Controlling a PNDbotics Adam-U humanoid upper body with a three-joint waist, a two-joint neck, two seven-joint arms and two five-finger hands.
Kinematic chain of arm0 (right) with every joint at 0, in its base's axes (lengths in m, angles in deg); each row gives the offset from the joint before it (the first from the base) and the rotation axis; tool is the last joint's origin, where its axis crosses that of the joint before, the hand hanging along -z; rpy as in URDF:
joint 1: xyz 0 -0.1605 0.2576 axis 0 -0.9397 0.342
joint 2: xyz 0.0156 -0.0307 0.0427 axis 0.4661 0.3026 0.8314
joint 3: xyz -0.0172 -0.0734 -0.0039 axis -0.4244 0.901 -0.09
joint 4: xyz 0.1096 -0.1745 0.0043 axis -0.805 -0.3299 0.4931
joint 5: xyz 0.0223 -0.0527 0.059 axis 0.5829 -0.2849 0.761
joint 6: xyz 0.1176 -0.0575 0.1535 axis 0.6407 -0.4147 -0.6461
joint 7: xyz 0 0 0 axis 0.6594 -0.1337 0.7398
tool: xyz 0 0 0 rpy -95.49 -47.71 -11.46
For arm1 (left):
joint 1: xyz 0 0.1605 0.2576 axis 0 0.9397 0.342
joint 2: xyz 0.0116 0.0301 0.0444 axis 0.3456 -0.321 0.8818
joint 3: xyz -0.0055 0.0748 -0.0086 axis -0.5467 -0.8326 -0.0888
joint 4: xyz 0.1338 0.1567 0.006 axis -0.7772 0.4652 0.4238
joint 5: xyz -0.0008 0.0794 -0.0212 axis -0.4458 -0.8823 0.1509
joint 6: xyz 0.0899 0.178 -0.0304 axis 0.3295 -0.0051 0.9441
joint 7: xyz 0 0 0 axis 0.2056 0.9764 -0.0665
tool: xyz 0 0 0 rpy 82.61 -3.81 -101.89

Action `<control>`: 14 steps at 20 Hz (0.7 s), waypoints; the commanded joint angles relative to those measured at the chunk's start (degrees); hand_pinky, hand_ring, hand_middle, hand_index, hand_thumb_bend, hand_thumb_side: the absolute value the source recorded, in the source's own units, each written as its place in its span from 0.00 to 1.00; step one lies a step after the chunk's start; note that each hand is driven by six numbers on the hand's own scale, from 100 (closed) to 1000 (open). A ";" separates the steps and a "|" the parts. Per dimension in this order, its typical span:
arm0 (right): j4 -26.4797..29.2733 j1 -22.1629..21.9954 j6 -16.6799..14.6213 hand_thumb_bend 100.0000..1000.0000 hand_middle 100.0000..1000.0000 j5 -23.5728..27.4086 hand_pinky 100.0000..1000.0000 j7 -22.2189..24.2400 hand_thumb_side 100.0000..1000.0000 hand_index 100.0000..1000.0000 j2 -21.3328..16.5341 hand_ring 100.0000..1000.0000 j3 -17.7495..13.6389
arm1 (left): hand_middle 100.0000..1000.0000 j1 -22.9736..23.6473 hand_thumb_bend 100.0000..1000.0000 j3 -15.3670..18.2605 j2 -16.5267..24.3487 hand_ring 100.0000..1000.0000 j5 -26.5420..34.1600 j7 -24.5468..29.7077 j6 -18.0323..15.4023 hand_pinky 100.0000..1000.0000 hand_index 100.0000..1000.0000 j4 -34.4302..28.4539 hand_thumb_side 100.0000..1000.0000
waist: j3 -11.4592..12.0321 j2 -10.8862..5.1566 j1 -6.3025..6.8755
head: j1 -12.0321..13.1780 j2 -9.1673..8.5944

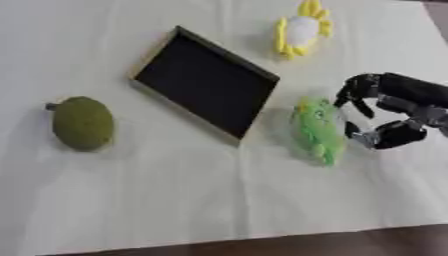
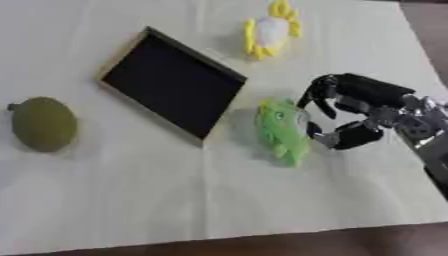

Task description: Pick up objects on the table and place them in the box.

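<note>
A pale cream cloth covers the tabletop (image 1: 201, 200), and a strip of dark brown floor shows along the near edge.

Near the left edge lies an olive-green, rounded plush fruit (image 1: 82, 123) with a short stub at its upper left; it rests well apart from everything else.

Toward the middle of the tabletop, nearer the far edge, sits the box (image 1: 206, 81), a shallow rectangular tray with a black inside and a light wooden rim, turned askew so that one corner points to the far edge and another to the near edge. Nothing lies inside it.

Close to the far edge, to the right of the box, lies a yellow plush flower (image 1: 302, 30) with a white middle.

Just beside the box's right corner, toward the right edge, lies a bright green plush toy (image 2: 282, 131) with a yellow tuft at its top.

The right hand (image 2: 350, 112) comes in from the right edge, black with silver joints. Its fingers (image 2: 317, 95) are curled over and down right next to the green toy, with the thumb below, but it grasps nothing; whether they touch the toy cannot be told.

The left hand shows in neither view.
</note>
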 commanded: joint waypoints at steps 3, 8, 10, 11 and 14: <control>3.94 -0.21 -0.70 0.00 0.13 2.32 0.89 -2.57 0.04 0.37 -3.79 0.74 -2.74 | 0.71 -0.18 0.00 0.28 0.42 0.73 -0.12 0.56 0.05 0.68 0.79 -0.86 0.62 | -0.37 -1.27 0.08 | 0.28 0.11; 5.92 0.15 -1.01 0.00 0.13 3.59 0.88 -4.26 0.03 0.38 -5.22 0.73 -3.74 | 0.71 -0.11 0.00 0.25 0.36 0.74 -0.06 0.73 0.14 0.68 0.79 -0.86 0.62 | -0.47 -1.47 0.02 | 0.32 0.02; 6.45 0.53 -1.09 0.00 0.13 3.99 0.88 -4.64 0.03 0.38 -5.53 0.73 -3.91 | 0.71 -0.09 0.00 0.25 0.35 0.74 -0.03 0.78 0.17 0.68 0.79 -0.86 0.63 | -0.47 -1.51 -0.02 | 0.28 0.00; 6.61 0.66 -1.04 0.00 0.14 4.13 0.88 -4.73 0.04 0.40 -5.63 0.74 -3.99 | 0.71 -0.07 0.00 0.25 0.35 0.74 -0.02 0.80 0.19 0.68 0.79 -0.86 0.63 | -0.46 -1.52 -0.04 | 0.28 0.02; 7.16 0.48 -1.49 0.00 0.45 4.85 0.95 -2.64 0.06 0.76 -5.88 0.91 -3.55 | 0.71 -0.02 0.00 0.27 0.38 0.74 -0.05 0.90 0.22 0.68 0.79 -0.86 0.63 | -0.34 -1.47 -0.10 | 0.35 0.15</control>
